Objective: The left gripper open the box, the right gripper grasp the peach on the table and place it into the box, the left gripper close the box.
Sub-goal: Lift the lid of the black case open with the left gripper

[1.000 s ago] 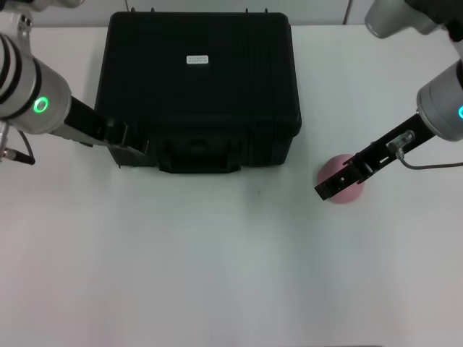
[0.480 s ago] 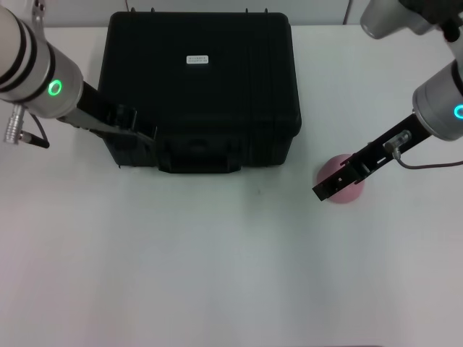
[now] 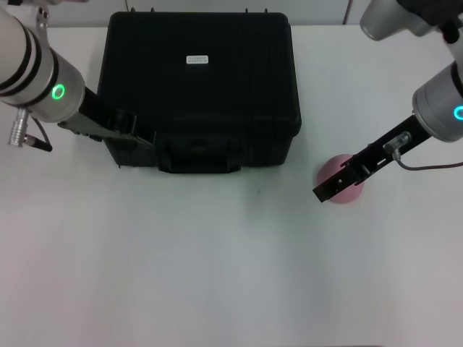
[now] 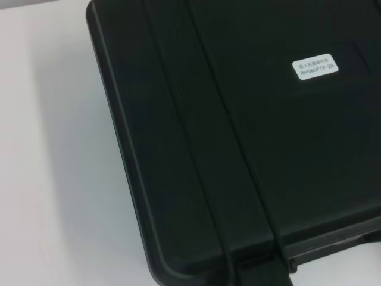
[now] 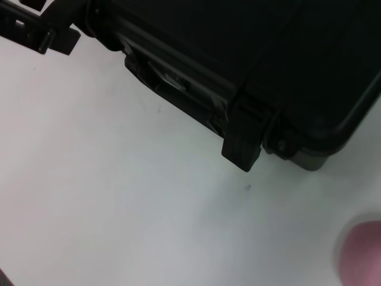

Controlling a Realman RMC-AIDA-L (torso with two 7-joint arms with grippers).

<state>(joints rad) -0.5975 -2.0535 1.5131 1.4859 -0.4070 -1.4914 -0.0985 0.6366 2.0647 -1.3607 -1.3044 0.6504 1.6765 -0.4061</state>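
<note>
Left gripper [image 3: 141, 136] has shifted slightly along the large black ribbed plastic box [image 3: 199, 79] front-left edge; finger state unclear. Lid remains shut. Right gripper [image 3: 323, 191] unchanged over small pink round peach [image 3: 346, 189], grip indeterminate.

Grey wall strip [image 3: 318, 9] behind, w/ even light.

White table [image 3: 217, 275]: black box [image 3: 199, 87] at back, closed; pink peach [image 3: 346, 189] right.

Left end effector [image 3: 141, 136] low and angled inward, right end effector [image 3: 327, 189] likewise, both arms outstretched.
</note>
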